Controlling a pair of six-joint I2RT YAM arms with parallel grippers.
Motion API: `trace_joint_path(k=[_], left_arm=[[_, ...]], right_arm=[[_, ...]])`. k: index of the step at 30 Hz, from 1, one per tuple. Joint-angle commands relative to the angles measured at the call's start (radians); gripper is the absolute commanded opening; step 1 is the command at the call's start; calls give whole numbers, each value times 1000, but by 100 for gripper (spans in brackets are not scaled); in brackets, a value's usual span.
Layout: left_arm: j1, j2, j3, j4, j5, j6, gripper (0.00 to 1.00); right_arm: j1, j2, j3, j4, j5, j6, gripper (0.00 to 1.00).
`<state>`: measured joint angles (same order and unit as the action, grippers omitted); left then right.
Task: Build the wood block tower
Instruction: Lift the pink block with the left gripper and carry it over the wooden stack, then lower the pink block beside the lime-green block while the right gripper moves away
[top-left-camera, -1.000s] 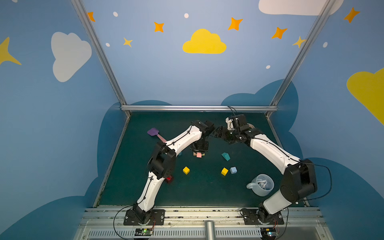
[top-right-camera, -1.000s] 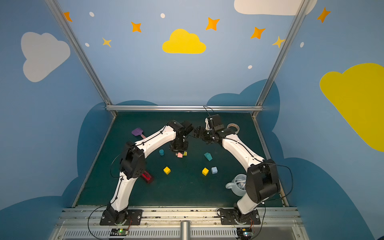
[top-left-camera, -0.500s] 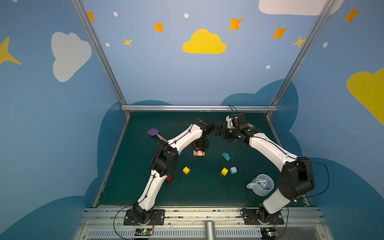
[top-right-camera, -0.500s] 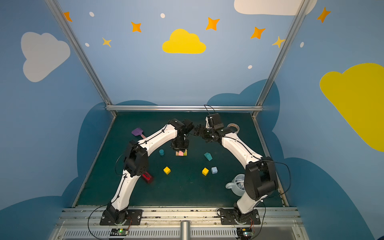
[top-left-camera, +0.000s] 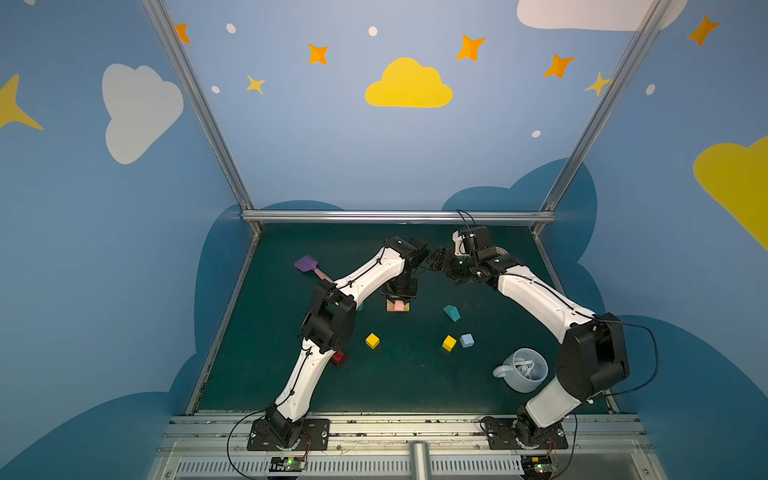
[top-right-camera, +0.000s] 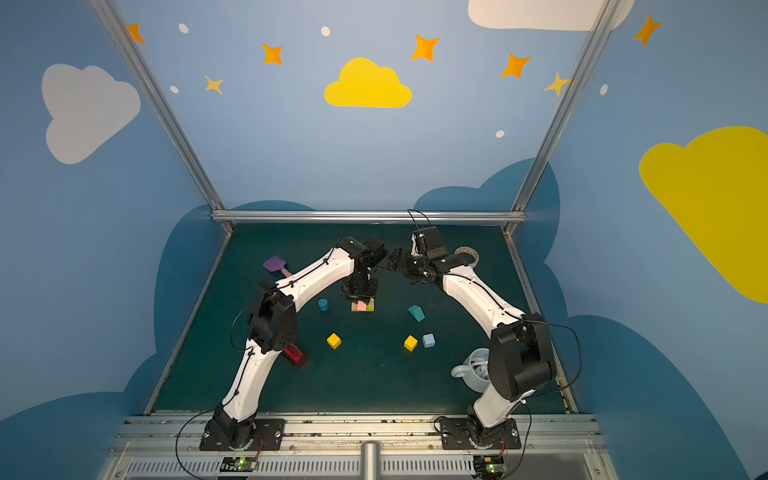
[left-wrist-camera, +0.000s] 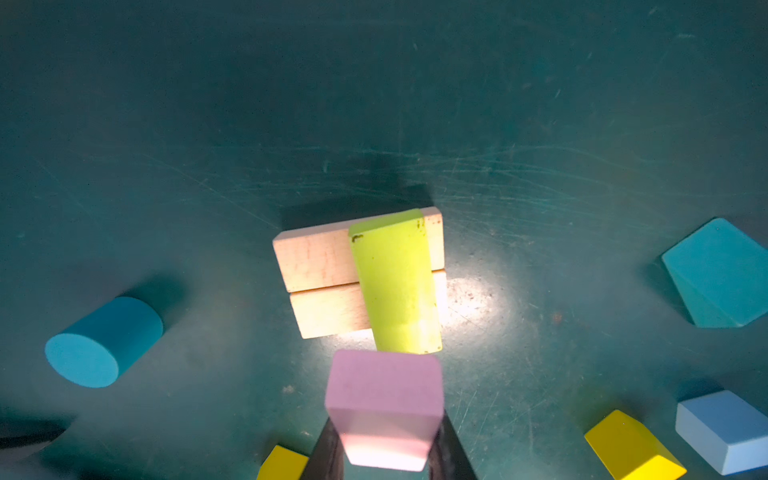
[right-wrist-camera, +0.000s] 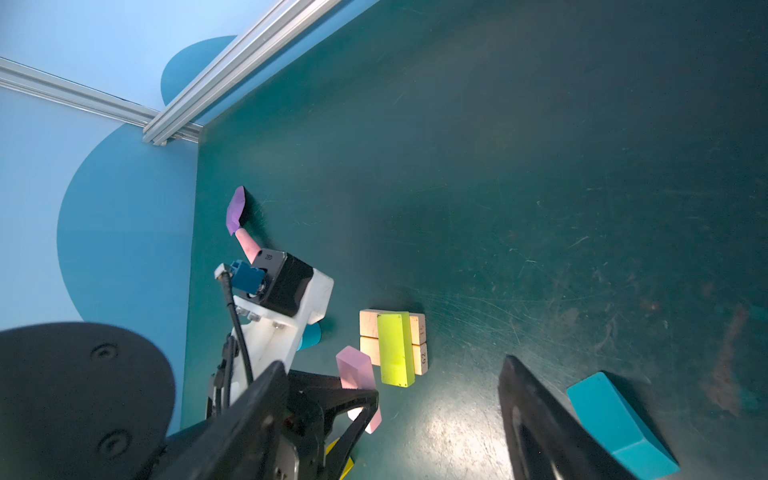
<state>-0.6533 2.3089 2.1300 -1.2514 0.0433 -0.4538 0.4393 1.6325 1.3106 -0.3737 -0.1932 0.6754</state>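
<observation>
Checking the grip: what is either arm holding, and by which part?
Left jaws pinch the pink slab by one end's sides; right jaws, open, hold nothing.

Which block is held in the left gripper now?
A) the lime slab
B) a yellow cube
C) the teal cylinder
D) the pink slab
D: the left wrist view shows the pink slab clamped in the left gripper; the lime slab lies on the tan bars.

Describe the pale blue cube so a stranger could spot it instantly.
Find the mug by the right arm's base. Two cubes sit just beyond it, toward the table's middle. The pale blue cube is nearer the mug, its partner a yellow cube.
</observation>
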Motion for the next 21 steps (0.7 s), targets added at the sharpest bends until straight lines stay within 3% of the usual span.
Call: trace_joint_path(k=[1, 9, 21], left_arm=[[237, 48, 1, -2, -89, -118, 5], [227, -14, -72, 43, -55, -118, 5], [171, -79, -134, 50, -53, -113, 5]], right_arm=[[-5, -60, -38, -281, -85, -110, 78], [-16, -30, -34, -281, -24, -84, 79], [-21, 48, 72, -165, -50, 4, 79]])
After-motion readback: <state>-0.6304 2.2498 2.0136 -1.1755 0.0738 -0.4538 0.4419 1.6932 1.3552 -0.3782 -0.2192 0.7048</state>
